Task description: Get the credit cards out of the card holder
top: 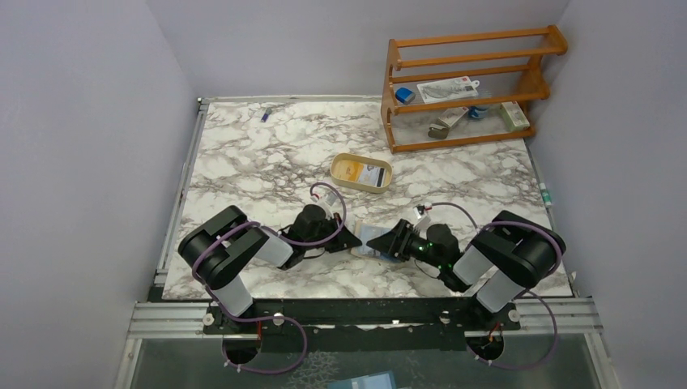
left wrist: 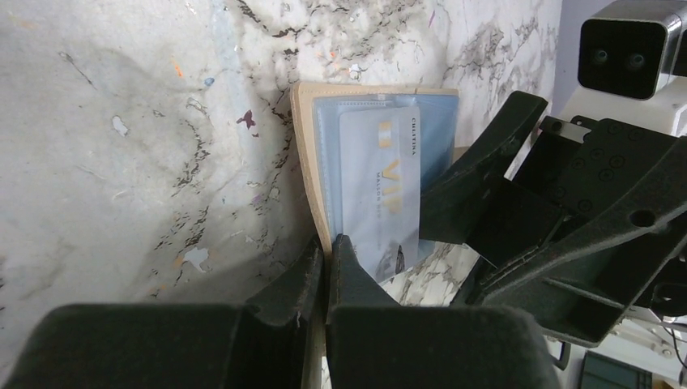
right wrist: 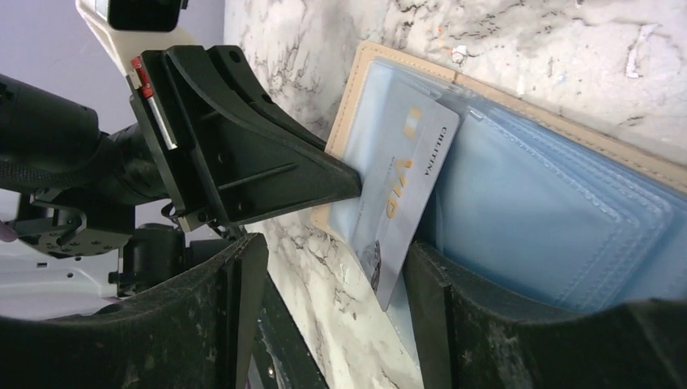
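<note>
Top view: card holder (top: 364, 249) open on worktop (top: 259, 154), at 6 o'clock from oval tray (top: 343, 161). Left hand (top: 350, 237) at its 9 o'clock, right hand (top: 379, 241) at its 3 o'clock.

Left wrist: left hand clamped tight on card holder's tan edge, likely anchoring it against pull. VIP card (left wrist: 381, 186) juts from pale blue sleeve toward 6 o'clock.

Right wrist: right hand spread wide, card's lower corner between fingers, ungripped. Closing judged next.

You've got a white marble-pattern tabletop (top: 259, 162), boxed by plain lavender-grey walls (top: 81, 121) on three sides. Wooden shelf rack (top: 466, 85) stands at the far right corner. Aluminium rail (top: 162, 320) runs along the near edge. Light's soft and even.
</note>
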Motion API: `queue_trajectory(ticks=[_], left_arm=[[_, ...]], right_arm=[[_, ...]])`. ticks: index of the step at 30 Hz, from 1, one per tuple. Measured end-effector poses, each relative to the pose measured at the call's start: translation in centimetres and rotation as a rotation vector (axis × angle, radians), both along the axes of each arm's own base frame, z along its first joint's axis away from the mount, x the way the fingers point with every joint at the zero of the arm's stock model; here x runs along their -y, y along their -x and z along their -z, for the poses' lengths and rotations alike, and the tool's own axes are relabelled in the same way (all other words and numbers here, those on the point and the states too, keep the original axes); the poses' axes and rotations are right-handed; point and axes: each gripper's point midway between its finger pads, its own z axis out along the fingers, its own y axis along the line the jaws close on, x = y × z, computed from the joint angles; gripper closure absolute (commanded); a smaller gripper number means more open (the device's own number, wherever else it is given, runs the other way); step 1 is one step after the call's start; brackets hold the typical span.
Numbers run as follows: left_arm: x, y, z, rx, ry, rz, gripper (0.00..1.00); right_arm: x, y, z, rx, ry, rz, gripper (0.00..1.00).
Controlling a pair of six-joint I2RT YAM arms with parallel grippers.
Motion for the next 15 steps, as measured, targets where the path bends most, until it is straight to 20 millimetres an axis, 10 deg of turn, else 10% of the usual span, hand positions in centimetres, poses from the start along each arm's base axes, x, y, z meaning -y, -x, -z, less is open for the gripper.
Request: queue_trajectory(ticks=[7,15], left_arm=[[-0.1,0.3,0.1,-0.004,0.005,0.008,1.00],[-0.1,0.7,0.1,-0.007,0.009,0.019,1.00]], right_arm=[[0.5,0.8,0.9,-0.029,0.021,-0.009,0.65],[1.8,2.1,1.3,-0.052,0.082,-0.009,0.77]])
